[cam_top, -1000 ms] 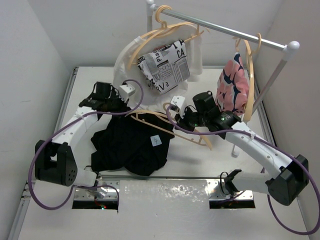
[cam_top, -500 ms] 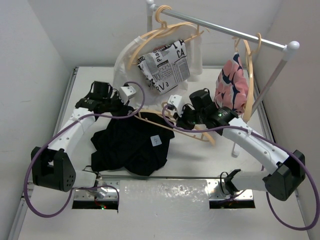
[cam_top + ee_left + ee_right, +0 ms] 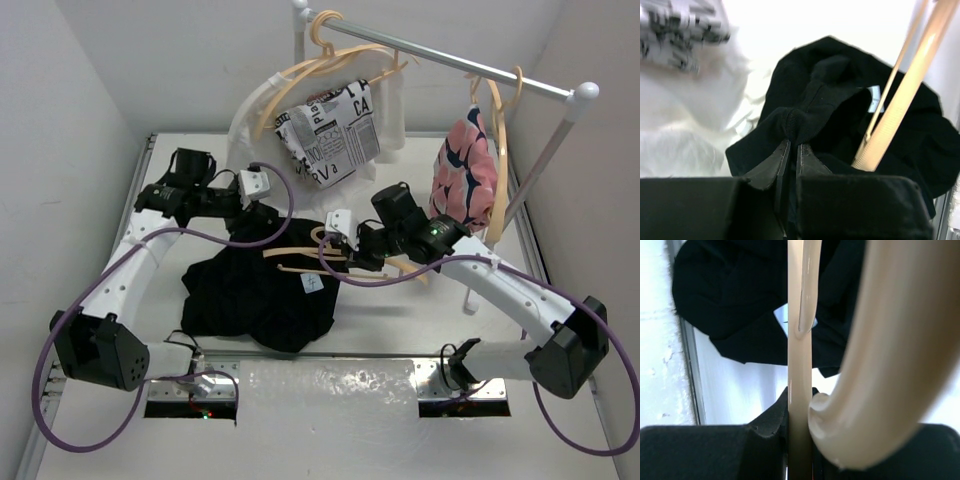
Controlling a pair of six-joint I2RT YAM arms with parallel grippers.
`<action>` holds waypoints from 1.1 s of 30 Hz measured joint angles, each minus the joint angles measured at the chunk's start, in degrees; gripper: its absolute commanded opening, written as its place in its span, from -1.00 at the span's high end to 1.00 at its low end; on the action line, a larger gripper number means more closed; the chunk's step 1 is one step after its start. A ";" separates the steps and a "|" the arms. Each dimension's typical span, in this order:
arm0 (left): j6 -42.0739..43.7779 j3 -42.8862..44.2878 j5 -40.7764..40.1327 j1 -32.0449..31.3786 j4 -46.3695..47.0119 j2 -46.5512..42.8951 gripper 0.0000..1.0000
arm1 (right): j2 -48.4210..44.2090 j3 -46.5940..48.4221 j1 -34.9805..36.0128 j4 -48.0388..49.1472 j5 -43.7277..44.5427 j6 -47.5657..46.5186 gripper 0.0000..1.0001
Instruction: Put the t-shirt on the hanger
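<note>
Both arms have shifted: the right gripper point(image 3: 362, 246), clamped on the stiff, light hanger point(image 3: 296, 255), brings it over the t-shirt point(image 3: 250, 295) lying to its left, whose soft, limp fabric the left gripper point(image 3: 790, 146) pinches at a hemmed edge, a good hold.

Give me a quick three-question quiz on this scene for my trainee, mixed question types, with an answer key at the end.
1. True or false: the left jaws are shut on a fold of the t-shirt.
2. What do the right jaws grip? A: the hanger. B: the newsprint garment. C: nothing.
3. Fill the blank: the pink-and-navy garment hangs near the robot's ___ end of the rail.
Key: 1 true; 2 A; 3 right.
</note>
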 measured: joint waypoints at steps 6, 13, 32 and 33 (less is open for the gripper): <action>4.61 4.39 6.40 -1.05 -5.29 0.00 1.00 | 0.00 1.14 0.96 -1.38 -1.49 -2.29 1.00; 6.67 8.55 9.22 -9.27 -8.81 0.46 1.00 | 1.22 2.71 2.97 -0.92 -2.29 -2.56 1.00; -2.43 4.22 0.94 -13.20 -4.81 3.54 -0.93 | 0.55 -20.70 5.64 31.91 1.99 7.63 1.00; -3.89 3.67 -0.24 -12.98 -3.89 3.34 -0.99 | 1.66 -21.57 5.64 33.81 2.08 8.41 1.00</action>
